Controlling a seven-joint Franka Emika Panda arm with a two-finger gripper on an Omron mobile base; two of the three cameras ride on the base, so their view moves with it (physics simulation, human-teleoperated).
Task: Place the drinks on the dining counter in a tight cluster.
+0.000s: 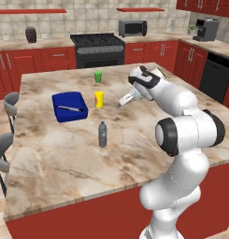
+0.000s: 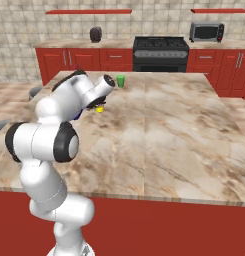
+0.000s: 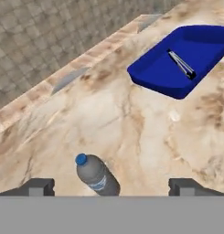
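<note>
Dark finger tips of the gripper (image 3: 111, 186) are standing wide apart in the hand view, gripping nothing, with the small grey plastic bottle (image 3: 97, 175) showing between them below, upright on the marble with its blue cap on top. In the left base view the gripper (image 1: 121, 102) is hanging above the dining counter (image 1: 64, 158), well above and to the right of the bottle (image 1: 103, 134), which is standing alone near the middle of the top. Beyond the bottle a blue tray (image 1: 69, 106) is lying on the counter with a slim metal utensil (image 3: 181, 64) inside it. A yellow cup (image 1: 99, 99) is sitting just beside the tray, and a small green cup (image 1: 97, 76) is standing farther back, towards the stove (image 1: 98, 48).
</note>
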